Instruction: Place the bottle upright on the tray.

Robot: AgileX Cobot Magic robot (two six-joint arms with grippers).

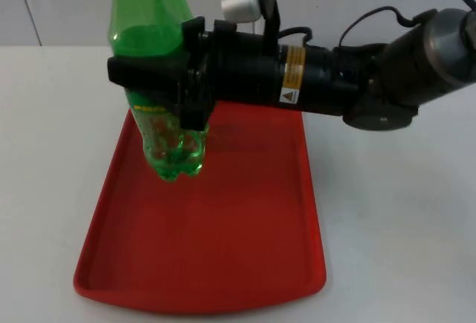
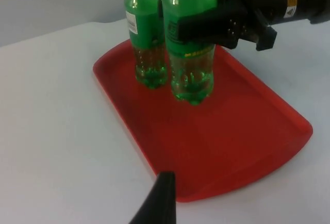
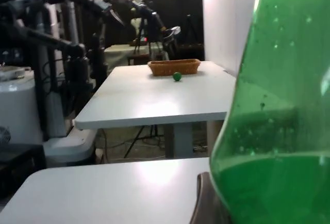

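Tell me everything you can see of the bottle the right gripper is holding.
The held bottle is clear green plastic with a label band around its middle and a lumpy, lobed base. It stands upright, clamped around its midsection by the right gripper, which comes in sideways. Its base is low over the back part of the red tray; I cannot tell whether it touches the tray floor. A second green bottle stands upright on the tray just behind it.

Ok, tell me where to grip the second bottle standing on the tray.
Grip the standing bottle around its straight labelled midsection, coming in level from the side facing away from the held bottle. It stands upright on the tray, and the right gripper crowds its other side.
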